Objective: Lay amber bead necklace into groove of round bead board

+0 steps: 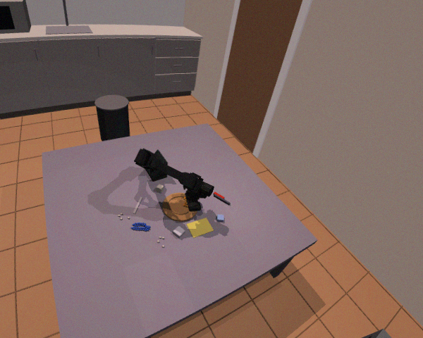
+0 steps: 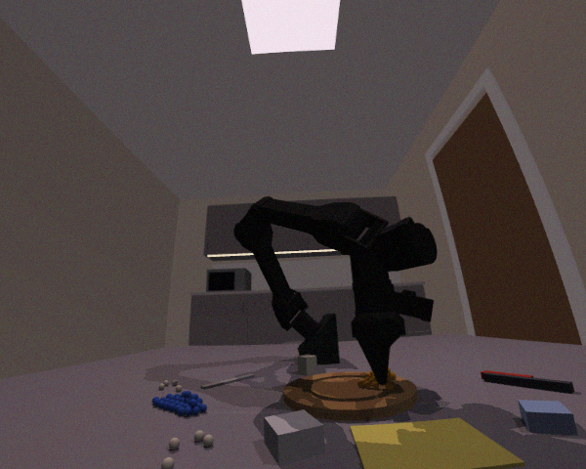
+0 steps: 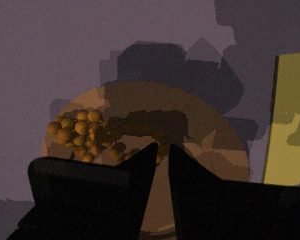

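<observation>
The amber bead necklace [image 1: 185, 201] [image 2: 368, 381] [image 3: 81, 127] lies bunched on one side of the round bead board [image 1: 168, 213] [image 2: 303, 396] [image 3: 202, 112]. In the wrist view most beads form a heap at the board's left edge, and a thinner line of beads runs right to the fingertips. My gripper [image 2: 382, 384] [image 3: 163, 149] points down, low over the board, and is shut on part of the necklace. The fingers hide the pinched beads. The ring groove shows in the top and exterior views, with its left part bare of beads.
A blue bead necklace [image 1: 140, 227] [image 2: 180, 404], a grey block [image 1: 178, 232] [image 2: 293, 436], a yellow sheet [image 1: 201, 228] [image 2: 435, 447] [image 3: 287, 135] and a blue block [image 1: 220, 217] [image 2: 547, 416] lie around the board. A red and black bar [image 1: 221, 198] [image 2: 527, 381] lies at the right.
</observation>
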Controlling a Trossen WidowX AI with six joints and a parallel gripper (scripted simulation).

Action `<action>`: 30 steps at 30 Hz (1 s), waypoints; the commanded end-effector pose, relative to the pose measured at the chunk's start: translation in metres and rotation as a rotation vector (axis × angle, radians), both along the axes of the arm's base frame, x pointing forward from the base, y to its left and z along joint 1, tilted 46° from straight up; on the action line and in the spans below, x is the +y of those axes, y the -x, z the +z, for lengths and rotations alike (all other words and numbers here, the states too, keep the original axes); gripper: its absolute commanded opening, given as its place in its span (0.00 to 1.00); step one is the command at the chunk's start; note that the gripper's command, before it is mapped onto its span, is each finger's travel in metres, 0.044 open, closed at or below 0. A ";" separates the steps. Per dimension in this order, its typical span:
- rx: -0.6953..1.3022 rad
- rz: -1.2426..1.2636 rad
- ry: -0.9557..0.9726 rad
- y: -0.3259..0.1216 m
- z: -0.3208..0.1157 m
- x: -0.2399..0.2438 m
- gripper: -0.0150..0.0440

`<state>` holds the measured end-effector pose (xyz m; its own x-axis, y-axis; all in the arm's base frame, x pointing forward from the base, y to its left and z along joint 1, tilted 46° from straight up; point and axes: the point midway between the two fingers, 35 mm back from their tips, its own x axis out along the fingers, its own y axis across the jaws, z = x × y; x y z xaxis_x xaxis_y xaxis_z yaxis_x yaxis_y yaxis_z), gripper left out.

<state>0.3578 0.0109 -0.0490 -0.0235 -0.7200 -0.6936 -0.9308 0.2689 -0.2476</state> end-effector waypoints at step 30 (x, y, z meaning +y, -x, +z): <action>-0.010 -0.005 -0.002 -0.010 -0.004 0.002 0.92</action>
